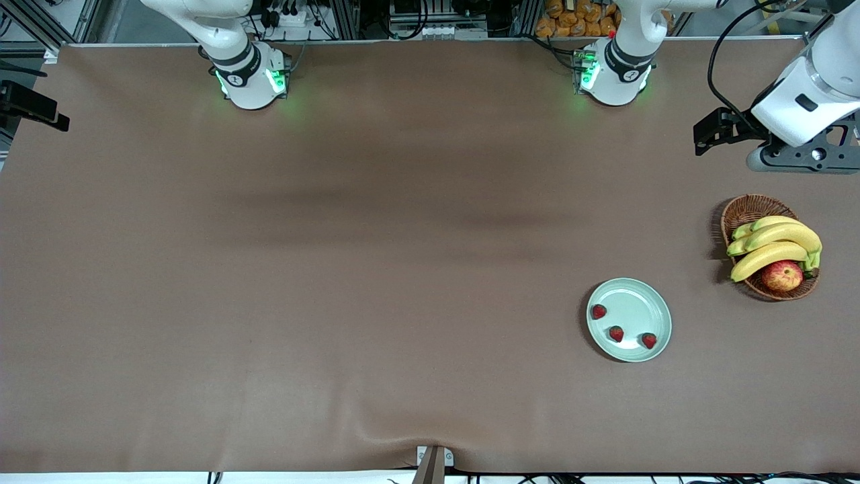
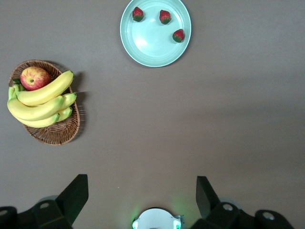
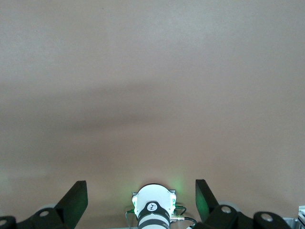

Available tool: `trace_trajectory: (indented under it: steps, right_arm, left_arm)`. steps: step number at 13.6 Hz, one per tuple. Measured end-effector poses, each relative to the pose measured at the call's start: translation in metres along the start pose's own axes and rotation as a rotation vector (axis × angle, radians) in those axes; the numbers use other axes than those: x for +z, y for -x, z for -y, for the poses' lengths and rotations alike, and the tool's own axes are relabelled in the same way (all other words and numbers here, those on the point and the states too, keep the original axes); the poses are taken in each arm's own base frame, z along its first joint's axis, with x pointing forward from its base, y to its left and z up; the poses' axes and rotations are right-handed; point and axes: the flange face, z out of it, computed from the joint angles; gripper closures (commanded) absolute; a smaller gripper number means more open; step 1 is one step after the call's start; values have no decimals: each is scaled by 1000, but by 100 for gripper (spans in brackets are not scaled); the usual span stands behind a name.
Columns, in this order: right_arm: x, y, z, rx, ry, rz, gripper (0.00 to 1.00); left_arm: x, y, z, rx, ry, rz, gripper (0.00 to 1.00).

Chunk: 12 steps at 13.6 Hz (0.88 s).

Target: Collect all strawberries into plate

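Three strawberries (image 1: 598,311) (image 1: 616,333) (image 1: 649,340) lie in the pale mint-green plate (image 1: 635,299), toward the left arm's end of the table. They also show in the left wrist view (image 2: 138,14) (image 2: 165,16) (image 2: 178,35) on the plate (image 2: 152,45). My left gripper (image 2: 143,191) is open and empty, raised high over the table by the wicker basket, well away from the plate. Its hand shows in the front view (image 1: 803,154). My right gripper (image 3: 141,191) is open and empty, raised over bare brown table at the right arm's end.
A brown wicker basket (image 1: 746,210) with bananas (image 1: 772,245) and a red-yellow apple (image 1: 782,275) stands beside the plate, farther from the front camera. It also shows in the left wrist view (image 2: 57,136). The two arm bases (image 1: 252,77) (image 1: 613,70) stand along the table's edge.
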Motion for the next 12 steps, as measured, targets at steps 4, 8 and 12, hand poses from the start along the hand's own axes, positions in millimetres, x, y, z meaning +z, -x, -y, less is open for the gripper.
trace_trajectory:
  steps: [4, 8, 12]
  right_arm:
    - [0, 0, 0, 1, 1, 0, 0]
    - [0, 0, 0, 1, 2, 0, 0]
    - [0, 0, 0, 1, 2, 0, 0]
  left_arm:
    - [-7, 8, 24, 17, 7, -2, 0]
    - [-12, 2, 16, 26, 65, -59, 0]
    - [-9, -4, 16, 21, 66, -90, 0]
